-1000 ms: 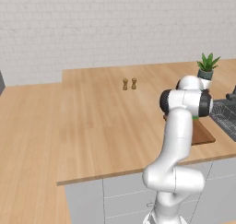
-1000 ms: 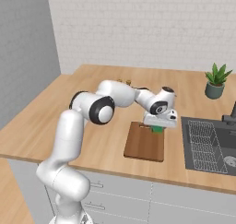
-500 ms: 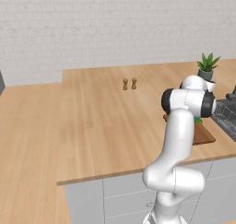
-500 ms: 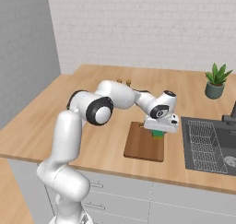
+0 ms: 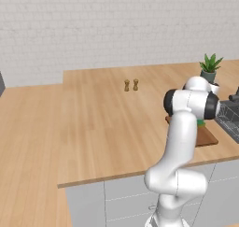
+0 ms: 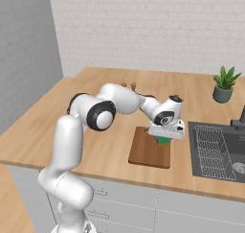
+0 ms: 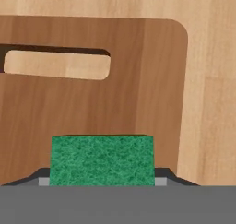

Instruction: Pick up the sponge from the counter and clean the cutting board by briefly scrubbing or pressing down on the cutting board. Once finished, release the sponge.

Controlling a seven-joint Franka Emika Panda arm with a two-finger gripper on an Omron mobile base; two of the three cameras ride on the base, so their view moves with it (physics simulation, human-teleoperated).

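The green sponge [image 7: 101, 159] sits between my fingertips [image 7: 169, 175], and the gripper [image 7: 101, 179] is shut on it. Right under it lies the reddish-brown cutting board [image 7: 138, 103], with its handle slot [image 7: 55, 64] further ahead. From the right base view, the gripper [image 6: 164, 137] points down over the far right part of the cutting board [image 6: 146, 153] with the sponge [image 6: 163, 141] at the board's surface. The board rests on the light wood counter [image 6: 105, 141] near its front edge. In the left base view my arm hides most of the cutting board [image 5: 207, 136]; a sliver of sponge [image 5: 200, 123] shows.
A sink [image 6: 217, 150] with a wire rack lies just right of the board. A potted plant [image 6: 224, 85] stands at the back right. Two small shakers [image 5: 131, 85] stand mid-counter, further back. The counter's front edge [image 6: 143, 177] runs close below the board.
The hand with the sponge has sunk a little lower onto the board. Its grip is unchanged.
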